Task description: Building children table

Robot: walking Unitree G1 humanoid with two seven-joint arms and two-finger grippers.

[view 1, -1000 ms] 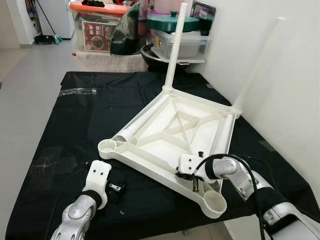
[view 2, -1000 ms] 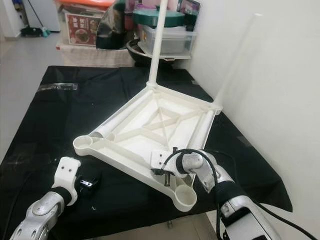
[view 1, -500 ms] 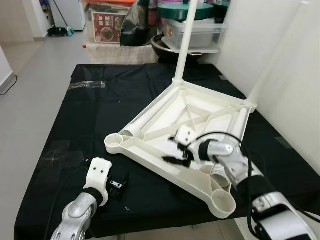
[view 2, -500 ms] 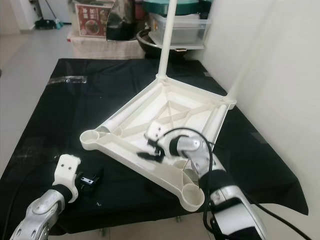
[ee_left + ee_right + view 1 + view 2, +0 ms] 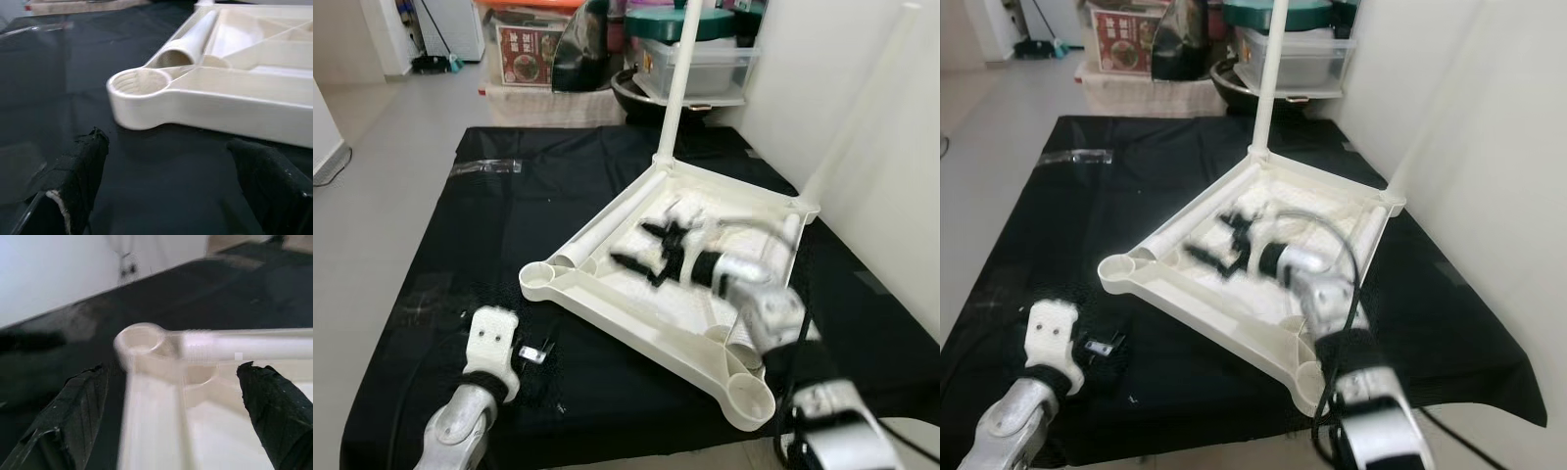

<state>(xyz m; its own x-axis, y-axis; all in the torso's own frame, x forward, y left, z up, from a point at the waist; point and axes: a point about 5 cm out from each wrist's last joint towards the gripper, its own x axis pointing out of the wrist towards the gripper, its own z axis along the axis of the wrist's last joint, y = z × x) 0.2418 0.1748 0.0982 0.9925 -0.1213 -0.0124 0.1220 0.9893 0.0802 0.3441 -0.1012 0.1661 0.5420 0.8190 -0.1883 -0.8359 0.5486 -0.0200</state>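
Nearest on the left, the left tool [image 5: 530,352] hovers low over the black-covered surface [image 5: 460,255], its two black fingers [image 5: 78,171] spread apart with nothing between them; its wrist view looks across the dark cloth at the near-left round corner socket [image 5: 139,82] of the white plastic tabletop [image 5: 651,308], a little way off. That tabletop lies upside down on the surface, tilted like a diamond, with ribs crossing its underside and a round socket at each corner; the nearest socket [image 5: 747,400] sits close to the front edge of the surface, to the right. A loose white leg [image 5: 602,230] lies along the tabletop's left inner edge, its open end just beside the near-left socket, and another loose leg [image 5: 769,284] lies along the right inner edge. The right tool [image 5: 656,253], blurred in the head views, hangs over the middle of the tabletop's underside with its fingers [image 5: 274,416] wide apart and empty. At the far corner a white leg [image 5: 674,83] stands upright in its socket, and at the right corner a second leg [image 5: 857,103] rises, leaning toward the white wall [image 5: 862,147]. Beyond the surface, storage boxes [image 5: 524,44] and a clear lidded bin [image 5: 690,69] sit on a cloth-covered stand.
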